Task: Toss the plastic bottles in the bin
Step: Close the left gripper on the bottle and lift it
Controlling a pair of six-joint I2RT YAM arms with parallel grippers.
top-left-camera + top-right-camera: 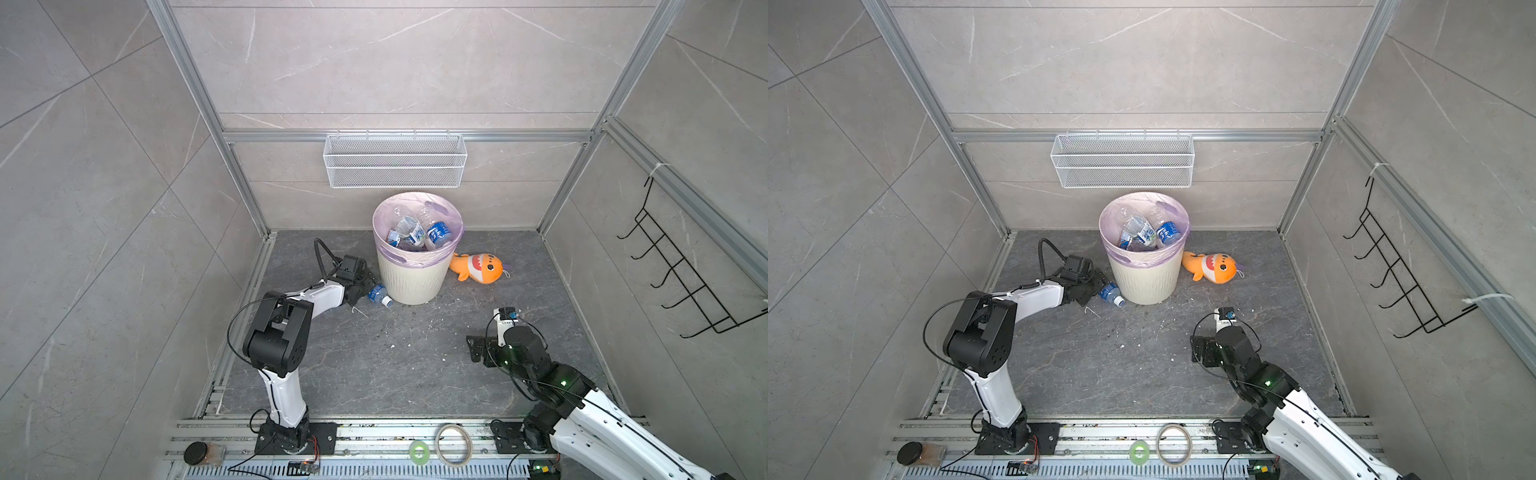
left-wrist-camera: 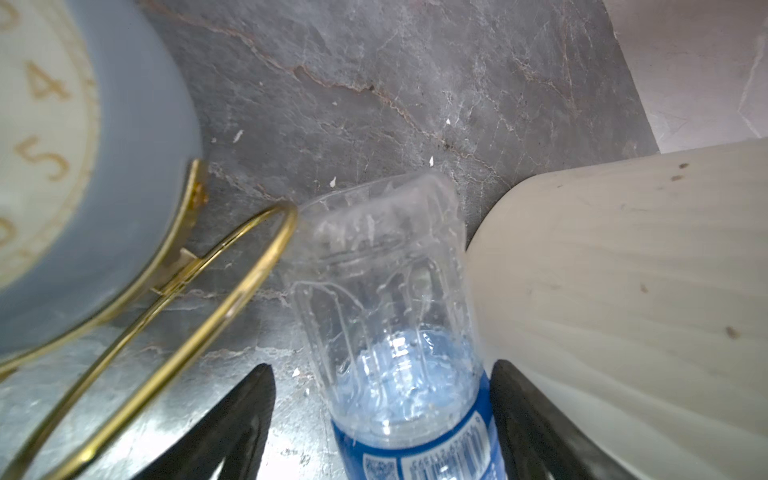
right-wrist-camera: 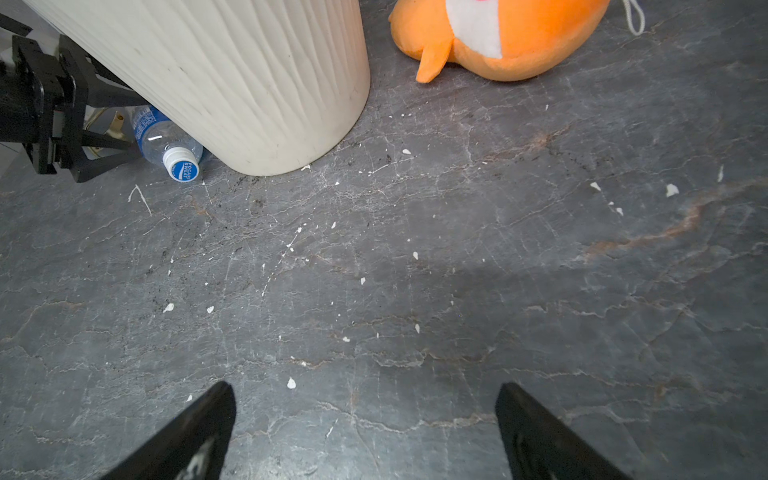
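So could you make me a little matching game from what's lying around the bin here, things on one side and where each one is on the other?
Things:
1. blue-label bottle
2. orange shark toy
3. clock
4. crushed bottles

Places:
A. inside the bin
B. on the floor right of the bin
C. lying against the bin's left foot, between the left gripper fingers
D. seen only by the left wrist camera, beside the lying bottle

Pairs: 1-C, 2-B, 3-D, 4-A
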